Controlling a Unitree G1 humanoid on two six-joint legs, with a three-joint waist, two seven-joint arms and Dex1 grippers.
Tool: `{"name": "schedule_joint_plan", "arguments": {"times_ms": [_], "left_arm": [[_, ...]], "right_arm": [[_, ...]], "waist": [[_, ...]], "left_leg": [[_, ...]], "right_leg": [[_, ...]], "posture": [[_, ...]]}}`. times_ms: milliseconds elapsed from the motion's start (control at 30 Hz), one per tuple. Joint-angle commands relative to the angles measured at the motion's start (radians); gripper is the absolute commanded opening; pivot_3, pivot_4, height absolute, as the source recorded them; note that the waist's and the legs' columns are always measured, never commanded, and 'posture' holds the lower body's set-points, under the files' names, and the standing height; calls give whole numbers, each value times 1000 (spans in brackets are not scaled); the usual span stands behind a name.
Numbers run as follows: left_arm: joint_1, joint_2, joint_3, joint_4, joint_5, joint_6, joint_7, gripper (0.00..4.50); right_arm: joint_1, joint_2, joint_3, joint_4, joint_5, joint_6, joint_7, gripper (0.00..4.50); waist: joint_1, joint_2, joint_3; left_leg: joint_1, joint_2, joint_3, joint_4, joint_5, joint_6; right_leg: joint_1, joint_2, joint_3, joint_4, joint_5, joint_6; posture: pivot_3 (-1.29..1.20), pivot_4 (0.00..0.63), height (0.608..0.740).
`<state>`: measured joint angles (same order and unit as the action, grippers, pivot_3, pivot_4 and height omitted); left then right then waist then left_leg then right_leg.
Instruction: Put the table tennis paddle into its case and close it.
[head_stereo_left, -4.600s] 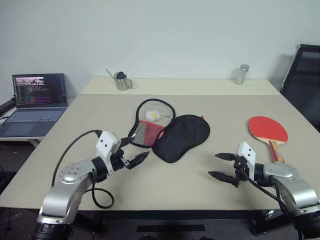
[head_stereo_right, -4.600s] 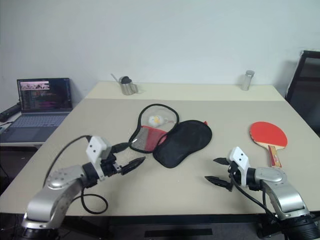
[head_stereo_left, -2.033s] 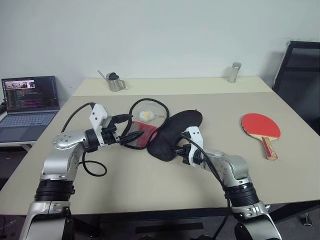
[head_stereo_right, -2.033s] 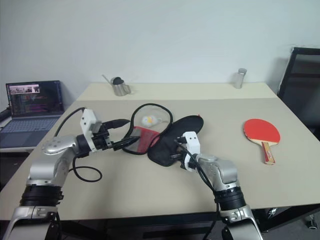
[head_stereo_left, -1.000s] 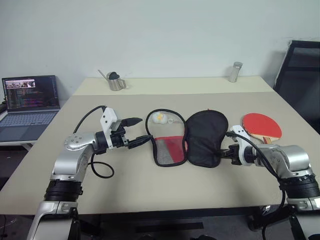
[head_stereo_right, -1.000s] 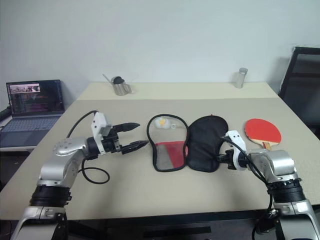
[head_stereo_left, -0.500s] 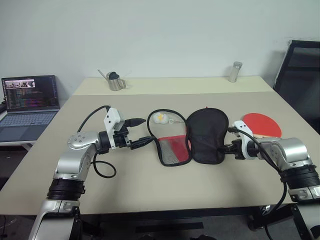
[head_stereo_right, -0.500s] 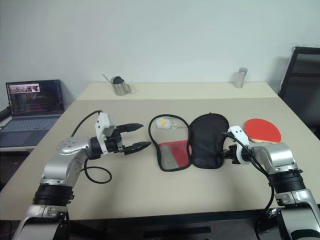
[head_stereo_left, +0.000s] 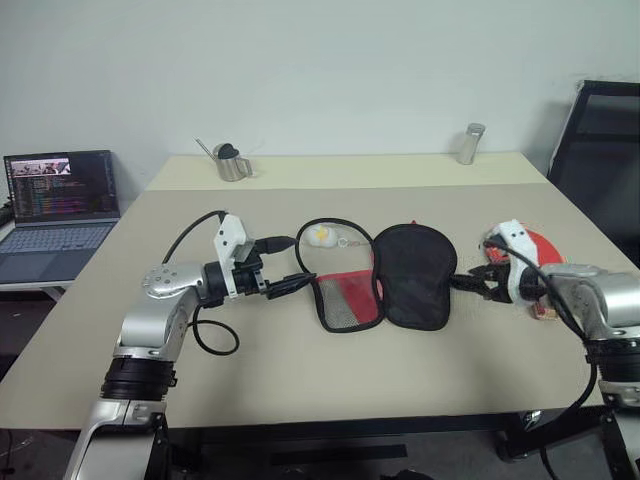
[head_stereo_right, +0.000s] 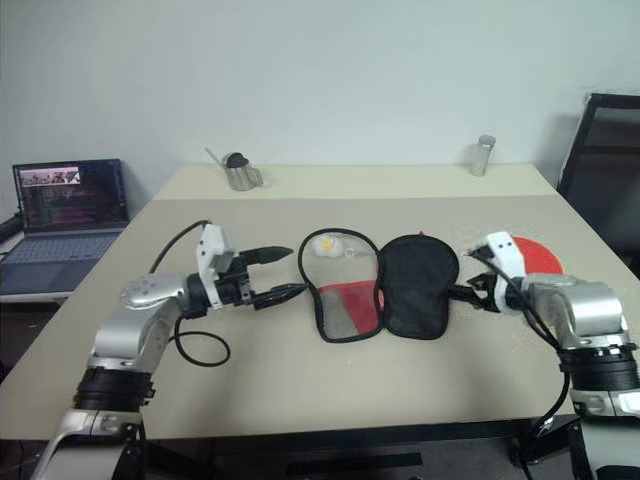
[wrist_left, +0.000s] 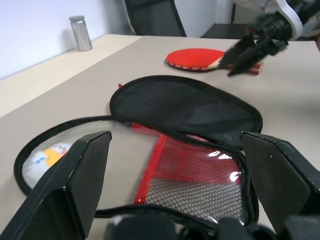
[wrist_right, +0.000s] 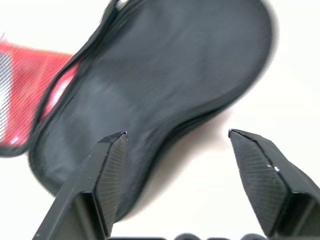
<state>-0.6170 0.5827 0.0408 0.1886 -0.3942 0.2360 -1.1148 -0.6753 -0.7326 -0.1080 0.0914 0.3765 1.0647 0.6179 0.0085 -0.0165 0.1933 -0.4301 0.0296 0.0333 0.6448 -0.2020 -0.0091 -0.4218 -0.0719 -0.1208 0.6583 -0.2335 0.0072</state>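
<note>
The case lies opened flat mid-table: a black half (head_stereo_left: 413, 275), a red mesh half (head_stereo_left: 345, 298) and a looped flap holding a white-yellow charm (head_stereo_left: 320, 236). My left gripper (head_stereo_left: 292, 262) is open and level, its fingertips just left of the mesh half (wrist_left: 200, 170). My right gripper (head_stereo_left: 472, 265) is open and hovers just off the black half's (wrist_right: 170, 85) right edge, touching nothing. The table tennis paddle (head_stereo_right: 535, 250), red face up, rests on the table right behind my right wrist, which partly covers it. The paddle (wrist_left: 195, 57) also lies beyond the case in the left wrist view.
A laptop (head_stereo_left: 62, 190) sits on a side desk at the far left. A small metal watering can (head_stereo_left: 232, 162) and a metal cylinder (head_stereo_left: 468, 144) stand along the table's back. A black chair (head_stereo_left: 600, 150) is at the right.
My right gripper, shut on the case's black half a second ago, has opened, let it go and risen to the right. Before that it had dragged the case rightward. The left gripper stayed open.
</note>
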Motion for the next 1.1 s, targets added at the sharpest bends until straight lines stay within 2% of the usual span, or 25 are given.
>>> {"name": "schedule_joint_plan", "arguments": {"times_ms": [33,200,367,567,833,967,1100], "left_arm": [[-54,-9,-9,-26,-11,-5,-15,4500],[-87,-29,-23,-2,-1,-15,-25,4500],[-93,-33,-27,6,2,-20,-27,4500],[-88,-30,-23,8,5,-23,-26,4500],[-81,-28,-20,6,11,-26,-18,4500],[-75,-27,-18,0,12,-26,-15,4500],[-70,-25,-20,-4,14,-26,-14,4500]], "right_arm": [[3,-33,-51,52,-65,-86,-74,4455],[5,-14,-100,200,-140,-195,-203,4455],[27,9,-132,288,-158,-214,-274,4455],[28,41,-137,370,-160,-233,-288,4455],[-49,50,-108,568,-183,-340,-264,4455],[-85,46,-85,659,-205,-398,-240,3604],[-109,47,-51,712,-233,-442,-216,2236]], "waist": [[1,0,0],[1,0,0],[-3,0,0],[-7,0,0],[-10,0,0],[-10,-1,0],[-10,-2,-1]], "left_leg": [[0,0,0,0,0,0],[0,-1,1,0,0,0],[0,-1,2,0,0,0],[1,-1,2,0,0,0],[2,-1,2,1,0,0],[3,-1,3,1,0,0],[3,-1,3,1,0,0]], "right_leg": [[0,0,0,0,0,0],[0,0,0,0,0,0],[0,0,1,0,0,0],[0,0,1,1,0,0],[1,0,2,1,0,0],[2,1,2,2,0,1],[2,1,3,1,0,1]], "posture": [[0,150,740],[0,150,740],[0,150,740],[0,150,740],[0,150,740],[0,150,740],[0,150,740]]}}
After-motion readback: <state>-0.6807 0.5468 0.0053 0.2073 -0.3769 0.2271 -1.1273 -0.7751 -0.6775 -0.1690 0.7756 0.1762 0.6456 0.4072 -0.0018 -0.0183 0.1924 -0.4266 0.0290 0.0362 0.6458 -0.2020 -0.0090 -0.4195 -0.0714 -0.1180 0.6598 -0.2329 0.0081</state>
